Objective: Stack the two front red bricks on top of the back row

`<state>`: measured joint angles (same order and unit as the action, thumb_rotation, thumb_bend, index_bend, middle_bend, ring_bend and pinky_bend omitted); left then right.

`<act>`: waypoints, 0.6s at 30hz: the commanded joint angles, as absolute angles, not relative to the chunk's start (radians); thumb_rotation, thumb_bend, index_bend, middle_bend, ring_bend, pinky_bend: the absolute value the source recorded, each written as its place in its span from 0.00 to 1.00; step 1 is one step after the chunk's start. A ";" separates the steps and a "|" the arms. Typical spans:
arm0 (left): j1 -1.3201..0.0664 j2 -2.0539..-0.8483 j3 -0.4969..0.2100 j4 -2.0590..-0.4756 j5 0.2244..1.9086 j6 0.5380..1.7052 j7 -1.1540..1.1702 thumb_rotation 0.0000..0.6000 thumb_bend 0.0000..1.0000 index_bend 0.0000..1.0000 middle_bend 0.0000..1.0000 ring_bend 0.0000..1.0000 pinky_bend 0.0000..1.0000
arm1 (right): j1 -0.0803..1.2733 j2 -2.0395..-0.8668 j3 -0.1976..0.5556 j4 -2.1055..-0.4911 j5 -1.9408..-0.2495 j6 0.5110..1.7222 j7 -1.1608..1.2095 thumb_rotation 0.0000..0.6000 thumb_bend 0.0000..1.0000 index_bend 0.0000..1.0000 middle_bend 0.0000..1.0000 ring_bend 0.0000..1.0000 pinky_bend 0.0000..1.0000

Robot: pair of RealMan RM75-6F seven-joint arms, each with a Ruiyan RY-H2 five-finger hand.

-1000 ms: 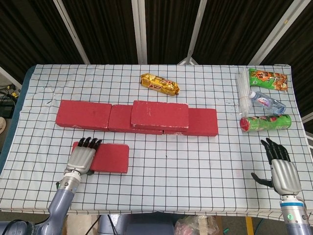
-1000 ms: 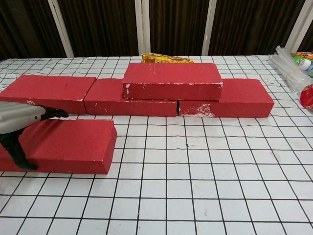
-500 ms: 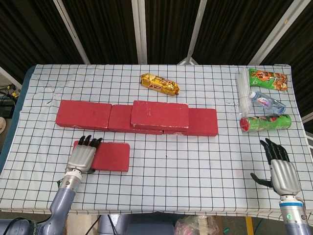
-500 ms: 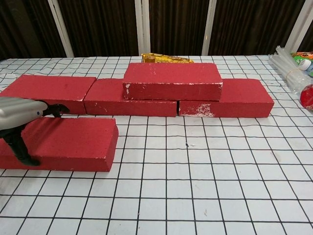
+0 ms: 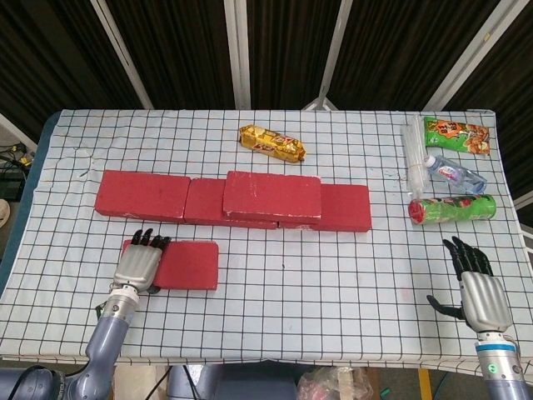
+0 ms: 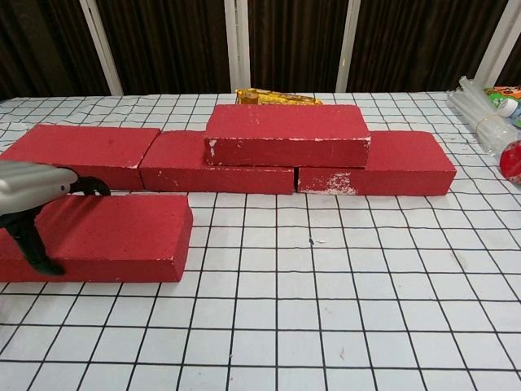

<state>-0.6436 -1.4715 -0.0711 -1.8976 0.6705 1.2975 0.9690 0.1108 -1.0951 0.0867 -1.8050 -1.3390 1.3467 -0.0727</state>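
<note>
One red brick lies in front of the back row, at the front left. My left hand grips its left end, fingers over the top and thumb down the front face. The back row of red bricks runs across the middle of the table. Another red brick lies on top of that row, over the joint between the middle and right bricks. My right hand hovers open at the front right, holding nothing; the chest view does not show it.
A yellow snack packet lies behind the row. At the right edge are a green chip can, a water bottle, a green snack bag and a bundle of clear straws. The checked cloth covers the table.
The front brick, with my left hand on it, has shifted slightly back and to the left. The right hand has stayed put.
</note>
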 commanded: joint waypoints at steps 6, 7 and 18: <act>-0.651 -1.466 -0.062 -1.899 0.679 1.309 0.969 1.00 0.00 0.21 0.22 0.00 0.00 | 0.114 -1.098 0.088 -1.806 -1.328 1.345 -0.081 1.00 0.22 0.00 0.00 0.00 0.00; -0.652 -1.465 -0.061 -1.900 0.679 1.310 0.970 1.00 0.00 0.22 0.22 0.00 0.00 | 0.114 -1.099 0.089 -1.806 -1.326 1.345 -0.082 1.00 0.22 0.00 0.00 0.00 0.00; -0.706 -1.321 -0.103 -2.075 0.604 1.222 0.953 1.00 0.00 0.23 0.21 0.00 0.00 | 0.114 -1.103 0.094 -1.806 -1.312 1.353 -0.089 1.00 0.22 0.00 0.00 0.00 0.00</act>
